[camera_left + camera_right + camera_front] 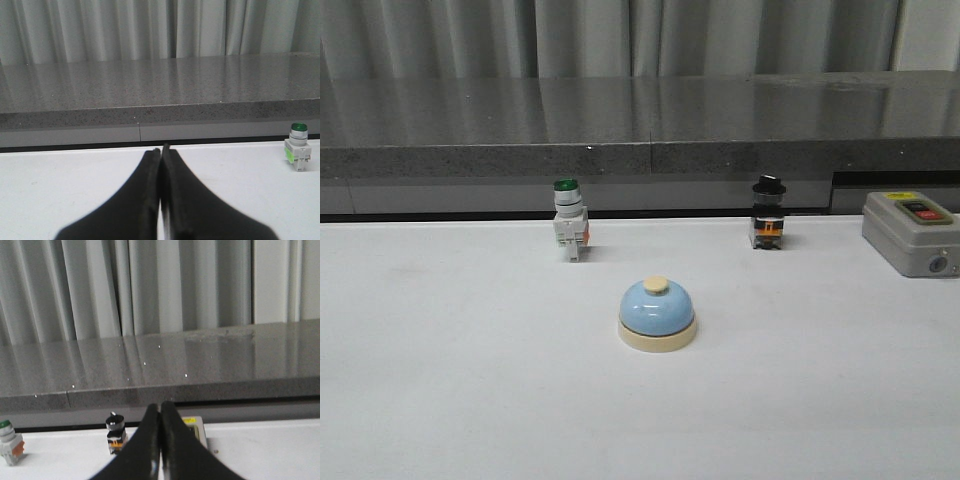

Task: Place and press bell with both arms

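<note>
The light-blue bell (657, 313) with a cream base and cream knob stands upright on the white table (440, 380), near the middle, in the front view. It shows in neither wrist view. Neither arm shows in the front view. My left gripper (161, 149) is shut and empty, its dark fingers pressed together above the table. My right gripper (160, 405) is also shut and empty, pointing towards the back of the table.
A green-capped white push-button switch (569, 219) stands at the back left; it also shows in the left wrist view (297, 153) and the right wrist view (10, 441). A black-capped switch (767, 213) (115, 432) stands back right. A grey button box (912, 232) (196, 428) sits at the far right. A dark stone ledge (640, 120) runs behind the table.
</note>
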